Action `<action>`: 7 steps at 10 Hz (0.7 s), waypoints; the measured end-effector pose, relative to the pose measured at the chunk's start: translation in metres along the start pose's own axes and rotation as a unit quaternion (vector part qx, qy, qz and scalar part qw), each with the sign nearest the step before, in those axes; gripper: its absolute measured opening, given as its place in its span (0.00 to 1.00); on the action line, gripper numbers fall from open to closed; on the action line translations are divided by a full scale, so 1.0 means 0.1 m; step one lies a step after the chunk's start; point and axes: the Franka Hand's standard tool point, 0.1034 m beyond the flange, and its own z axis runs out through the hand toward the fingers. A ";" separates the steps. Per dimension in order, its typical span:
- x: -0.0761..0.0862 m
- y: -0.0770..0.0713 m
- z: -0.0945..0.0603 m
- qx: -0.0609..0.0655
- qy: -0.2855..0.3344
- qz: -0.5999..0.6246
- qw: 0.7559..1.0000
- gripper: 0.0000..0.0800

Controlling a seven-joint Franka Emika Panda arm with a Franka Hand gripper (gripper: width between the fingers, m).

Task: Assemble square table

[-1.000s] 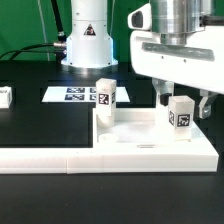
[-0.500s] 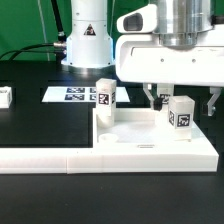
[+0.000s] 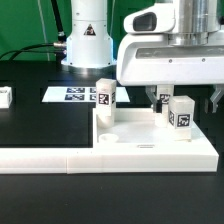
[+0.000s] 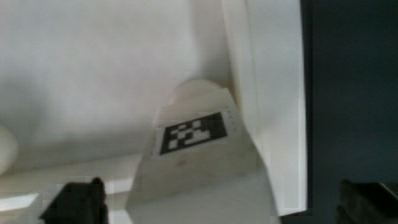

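Observation:
The white square tabletop [image 3: 150,142] lies at the exterior view's lower right. Three white block legs with tags stand on it: one [image 3: 105,100] near its left corner and two [image 3: 180,112] on the right, one behind the other. My gripper [image 3: 190,100] hangs over the front right leg, open, with a finger on either side and a gap to each. In the wrist view that leg [image 4: 199,150] with its tag stands between my dark fingertips [image 4: 79,202], and my gripper [image 4: 222,205] holds nothing. The tabletop's rim [image 4: 267,80] runs beside it.
A long white L-shaped rail [image 3: 45,155] lies along the front, against the tabletop. The marker board [image 3: 72,94] lies behind on the black table. Another white leg [image 3: 5,97] sits at the exterior view's far left. The arm's base [image 3: 88,40] stands behind.
My gripper's body has turned in place over the front right leg and its fingers still stand wide apart. The legs and the tabletop have not moved.

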 end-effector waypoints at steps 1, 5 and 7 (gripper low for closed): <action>0.00 0.00 0.00 0.000 -0.001 -0.021 1.000 0.81; 0.00 0.02 0.01 0.000 -0.001 -0.044 0.999 0.50; 0.00 0.03 0.01 0.000 -0.001 -0.027 1.000 0.36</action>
